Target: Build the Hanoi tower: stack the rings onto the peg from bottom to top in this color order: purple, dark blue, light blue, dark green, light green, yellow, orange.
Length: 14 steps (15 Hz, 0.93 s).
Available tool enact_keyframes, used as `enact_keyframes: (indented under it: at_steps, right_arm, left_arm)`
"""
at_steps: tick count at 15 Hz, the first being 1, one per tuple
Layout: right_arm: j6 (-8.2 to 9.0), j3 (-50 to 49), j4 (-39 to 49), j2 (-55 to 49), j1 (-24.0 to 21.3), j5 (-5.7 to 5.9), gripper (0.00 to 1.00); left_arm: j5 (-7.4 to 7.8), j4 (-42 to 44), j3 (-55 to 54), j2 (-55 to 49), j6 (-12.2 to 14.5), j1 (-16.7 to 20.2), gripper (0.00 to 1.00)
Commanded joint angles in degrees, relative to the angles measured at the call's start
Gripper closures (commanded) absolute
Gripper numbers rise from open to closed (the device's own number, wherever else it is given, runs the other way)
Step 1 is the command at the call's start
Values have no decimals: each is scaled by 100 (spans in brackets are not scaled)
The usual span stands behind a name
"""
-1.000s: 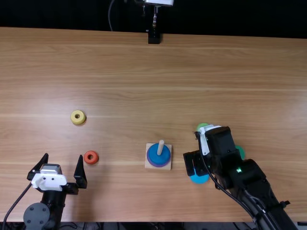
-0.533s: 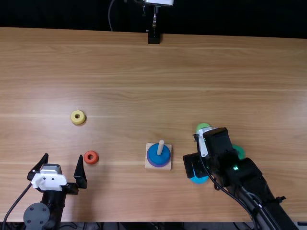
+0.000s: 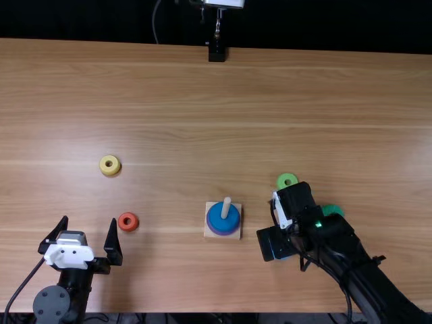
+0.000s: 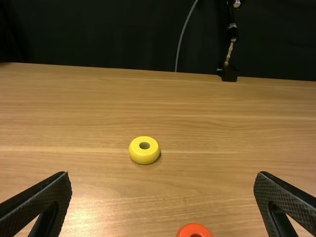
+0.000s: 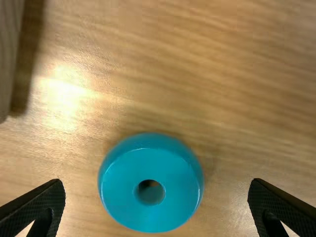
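Note:
My left gripper is open at the lower left; in the left wrist view this gripper has nothing between its fingers. My right gripper is over the light blue ring; in the right wrist view the gripper is open, with the light blue ring on the table between its fingers. The dark blue ring lies on the purple ring around the peg. A light green ring and partly covered dark green ring lie near the right arm. Yellow ring and orange ring are at left.
The wooden base stands on the table between the arms. In the right wrist view, a wooden edge shows beside the light blue ring. A black stand is at the table's far edge.
The right gripper has shifted slightly over the light blue ring, covering more of it, while its arm has swung lower, uncovering the light green ring. The left arm has kept still.

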Motion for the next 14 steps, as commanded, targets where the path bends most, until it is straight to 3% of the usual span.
enact_keyframes:
  at_steps: [1, 14]
  right_arm:
    - [34, -41, -2, 42, 38, 7, 0]
    - [55, 3, -12, 604, 302, 39, 0]
  left_arm:
    - [71, -118, -268, -67, 23, 65, 0]
    - [71, -118, -268, -67, 23, 65, 0]
